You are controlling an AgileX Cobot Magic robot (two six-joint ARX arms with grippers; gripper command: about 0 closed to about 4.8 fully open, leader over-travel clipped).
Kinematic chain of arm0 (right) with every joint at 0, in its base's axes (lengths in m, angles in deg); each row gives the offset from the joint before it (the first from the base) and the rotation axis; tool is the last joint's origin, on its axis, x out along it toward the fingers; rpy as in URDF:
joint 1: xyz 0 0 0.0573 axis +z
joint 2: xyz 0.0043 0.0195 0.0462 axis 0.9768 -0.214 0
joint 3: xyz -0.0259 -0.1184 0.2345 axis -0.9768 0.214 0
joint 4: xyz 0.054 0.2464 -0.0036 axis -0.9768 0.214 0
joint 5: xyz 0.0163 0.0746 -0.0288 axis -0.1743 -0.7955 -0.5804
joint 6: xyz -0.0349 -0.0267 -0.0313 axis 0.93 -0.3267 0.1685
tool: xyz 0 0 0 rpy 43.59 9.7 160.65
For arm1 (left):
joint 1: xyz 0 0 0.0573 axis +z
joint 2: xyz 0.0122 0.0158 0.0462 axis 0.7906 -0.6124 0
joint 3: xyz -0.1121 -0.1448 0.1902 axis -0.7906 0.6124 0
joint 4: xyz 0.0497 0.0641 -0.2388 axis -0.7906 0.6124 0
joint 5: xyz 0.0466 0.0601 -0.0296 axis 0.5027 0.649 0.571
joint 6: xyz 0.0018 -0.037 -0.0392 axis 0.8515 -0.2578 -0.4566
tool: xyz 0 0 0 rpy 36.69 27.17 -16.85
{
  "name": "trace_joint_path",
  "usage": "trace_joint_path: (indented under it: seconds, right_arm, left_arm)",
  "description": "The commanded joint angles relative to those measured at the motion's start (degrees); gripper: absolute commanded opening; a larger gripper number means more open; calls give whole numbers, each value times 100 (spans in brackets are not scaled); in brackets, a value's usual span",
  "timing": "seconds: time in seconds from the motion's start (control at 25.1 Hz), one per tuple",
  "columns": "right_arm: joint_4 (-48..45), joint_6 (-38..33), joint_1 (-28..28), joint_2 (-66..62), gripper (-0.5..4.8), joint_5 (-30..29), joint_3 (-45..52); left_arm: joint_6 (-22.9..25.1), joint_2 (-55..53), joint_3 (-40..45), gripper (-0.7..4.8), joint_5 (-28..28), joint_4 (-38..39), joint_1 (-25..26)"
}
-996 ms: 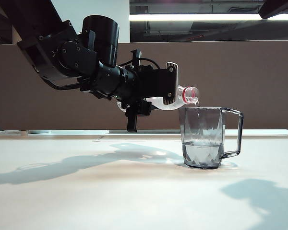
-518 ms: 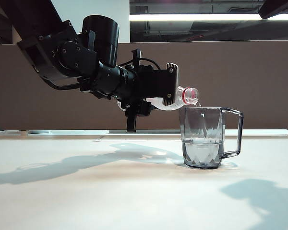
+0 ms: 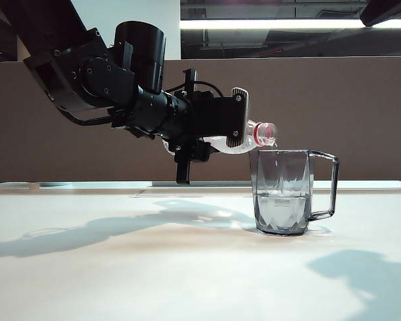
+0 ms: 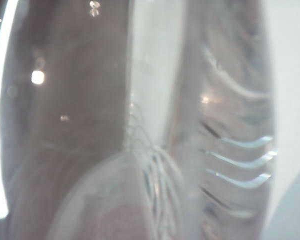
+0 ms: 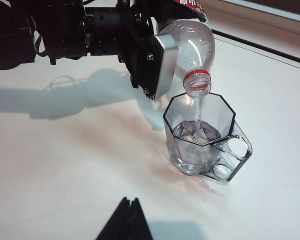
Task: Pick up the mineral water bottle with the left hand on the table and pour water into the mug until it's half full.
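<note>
Clear bottle body behind left end effector

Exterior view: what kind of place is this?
Probably a lab or office test bench: bare white table, brown partition behind, ceiling strip light. Left gripper pours a bottle into a mug.

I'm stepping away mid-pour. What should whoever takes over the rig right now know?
Left tool: shut on the bottle, tipped with its mouth over the mug.
Right tool: shut, holds nothing, back from the mug.
Mug stands on the table; water is streaming in, close to half full.
Left: stop at half and right the bottle.
</note>
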State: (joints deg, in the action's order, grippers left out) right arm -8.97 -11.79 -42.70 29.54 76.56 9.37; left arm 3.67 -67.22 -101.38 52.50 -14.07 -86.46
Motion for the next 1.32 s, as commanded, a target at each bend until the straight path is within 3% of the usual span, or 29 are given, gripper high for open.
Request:
trace_joint_path:
  seconds: [0.04,0.32,0.64,0.8,0.96,1.12,1.32]
  right_arm:
    - [-79,20,-2,17,-8,9,-33]
    - [-81,20,-2,17,-8,9,-33]
    - [-83,20,-2,17,-8,9,-33]
    - [-83,20,-2,20,-8,9,-33]
    - [-87,20,-2,20,-8,9,-33]
    - [-114,20,-2,20,-8,9,-33]
    - [-122,20,0,20,-8,9,-33]
  left_arm:
    - [13,63,-66,179,-28,-247,-2]
    - [-330,63,-66,179,-28,-245,-2]
    - [-1257,68,-66,179,-28,-199,-2]
    - [-2103,109,-66,179,-28,-197,2]
    - [-2608,236,-63,179,-28,-197,13]
    - [-3923,581,-63,179,-31,-111,208]
    - [-4907,894,-61,179,-33,125,369]
